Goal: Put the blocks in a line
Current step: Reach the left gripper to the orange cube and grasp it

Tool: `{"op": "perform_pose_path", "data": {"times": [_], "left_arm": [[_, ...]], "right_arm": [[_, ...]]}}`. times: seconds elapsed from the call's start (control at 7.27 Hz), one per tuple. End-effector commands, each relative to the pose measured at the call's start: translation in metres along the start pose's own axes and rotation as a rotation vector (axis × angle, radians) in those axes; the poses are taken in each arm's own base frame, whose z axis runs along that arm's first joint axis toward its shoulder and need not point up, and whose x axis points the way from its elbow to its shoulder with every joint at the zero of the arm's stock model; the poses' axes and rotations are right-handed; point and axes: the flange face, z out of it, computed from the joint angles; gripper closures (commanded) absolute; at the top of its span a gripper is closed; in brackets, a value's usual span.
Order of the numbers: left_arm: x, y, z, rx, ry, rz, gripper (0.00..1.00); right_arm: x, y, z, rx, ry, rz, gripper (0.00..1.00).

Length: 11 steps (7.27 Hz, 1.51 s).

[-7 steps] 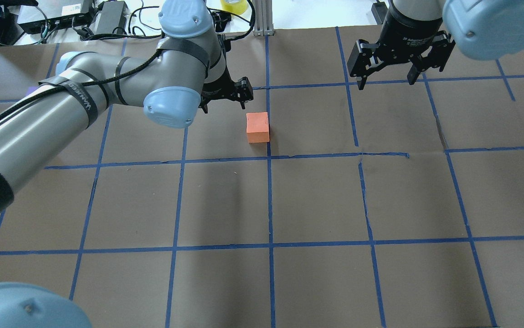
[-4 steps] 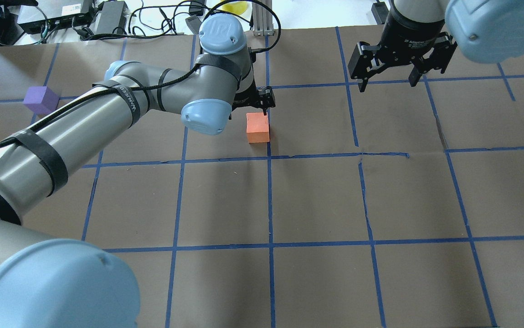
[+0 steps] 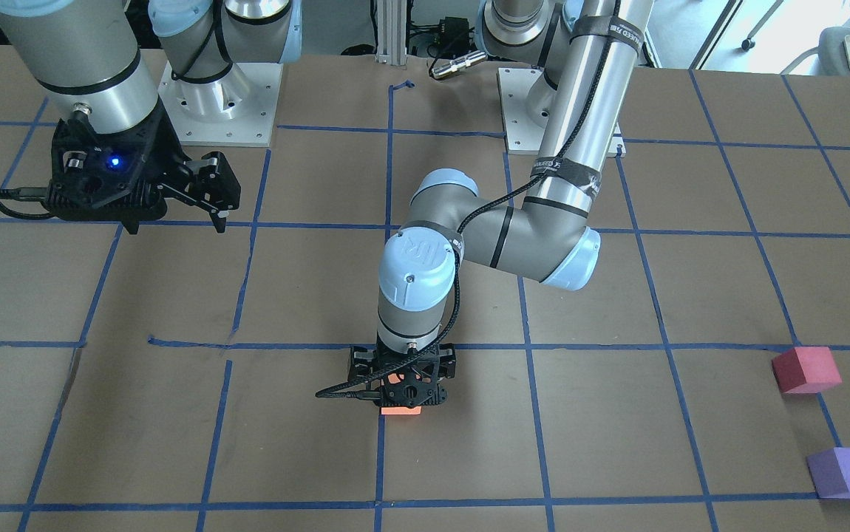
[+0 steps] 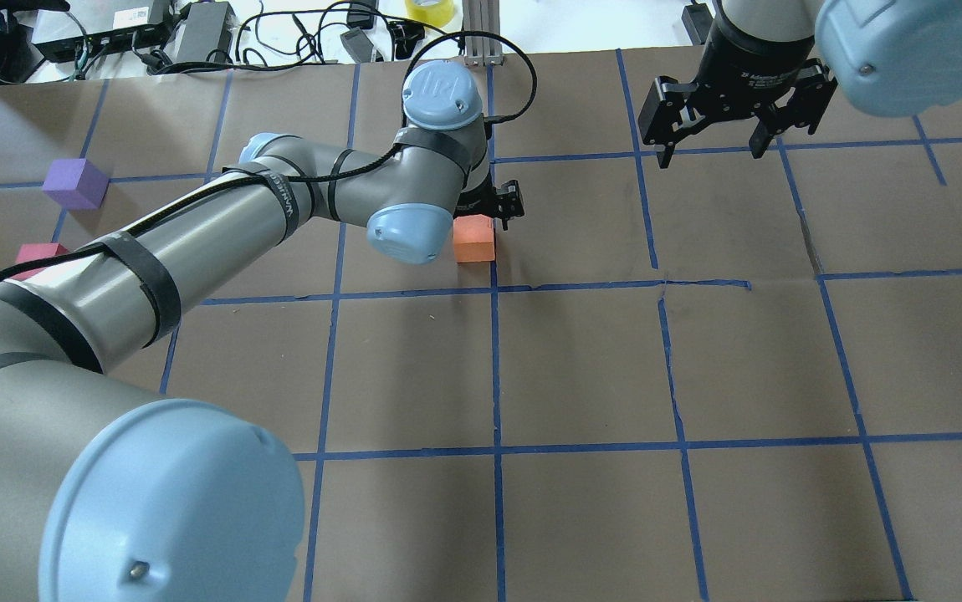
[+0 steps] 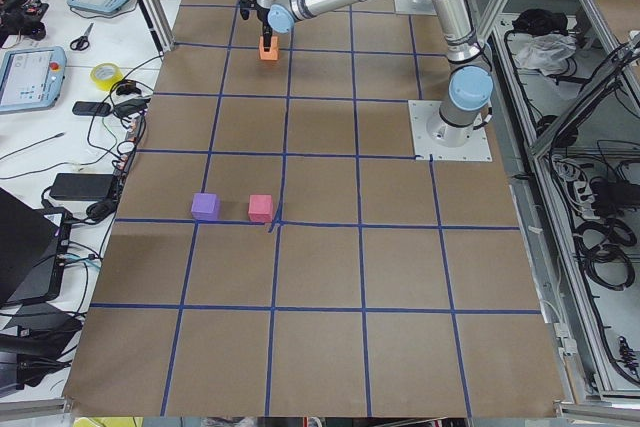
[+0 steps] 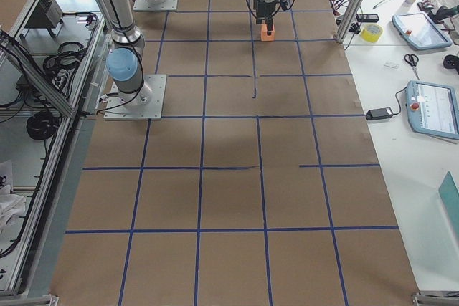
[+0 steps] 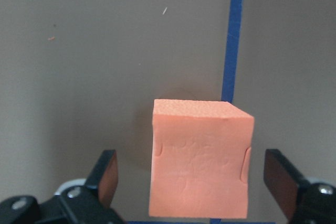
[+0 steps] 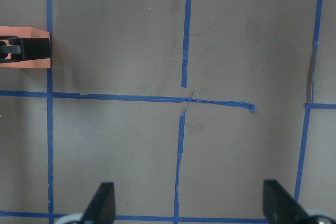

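Over the middle of the tabletop (image 4: 581, 368), the left hand (image 3: 401, 384) stands wide open and holds nothing. Its fingers (image 7: 106, 174) flank the orange block (image 4: 473, 244), with bare gaps on both sides, the narrower one on the wrist view's right. A second ago this hand hung off to the robot's left of the block. It has since swung across and settled directly above it, while the block has not stirred from its place just beside a blue tape line (image 7: 231, 35). The grasp looks lined up but not yet made, so closing is probably the step in hand. The right hand (image 4: 711, 150) has stayed spread and empty, well apart. The red-pink block (image 3: 806, 369) and purple block (image 3: 846, 473) sit near each other at the robot's far left, so no line is formed yet.
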Motion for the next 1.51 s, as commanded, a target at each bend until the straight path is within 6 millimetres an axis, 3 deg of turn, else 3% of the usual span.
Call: {"op": "perform_pose_path", "data": {"times": [0.0, 0.14, 0.41, 0.69, 0.83, 0.96, 1.24, 1.38], "left_arm": [[0.003, 0.0, 0.011, -0.009, -0.006, 0.014, 0.0], [0.002, -0.002, 0.013, 0.002, -0.004, 0.014, 0.0], [0.004, -0.006, 0.017, 0.006, -0.009, 0.018, 0.07], [0.004, -0.006, 0.015, 0.01, -0.016, 0.019, 0.73], [0.003, -0.007, 0.009, 0.016, -0.013, 0.016, 1.0], [0.002, -0.006, 0.01, 0.011, -0.015, 0.008, 1.0], [0.002, -0.01, -0.015, 0.046, -0.003, 0.01, 1.0], [-0.011, -0.009, -0.026, 0.043, -0.011, -0.002, 1.0]], "right_arm": [[0.0, -0.002, 0.001, 0.003, -0.013, 0.003, 0.0], [0.003, -0.002, -0.011, 0.029, -0.014, 0.006, 0.0], [0.002, 0.002, -0.011, 0.026, -0.01, 0.006, 0.0], [0.002, 0.002, -0.01, 0.026, -0.01, 0.006, 0.0], [0.002, 0.002, -0.01, 0.026, -0.007, 0.007, 0.0], [0.002, 0.002, -0.01, 0.024, -0.007, 0.007, 0.0], [0.002, 0.002, -0.01, 0.024, -0.005, 0.007, 0.0], [0.002, 0.002, -0.009, 0.023, -0.004, 0.007, 0.0]]}}
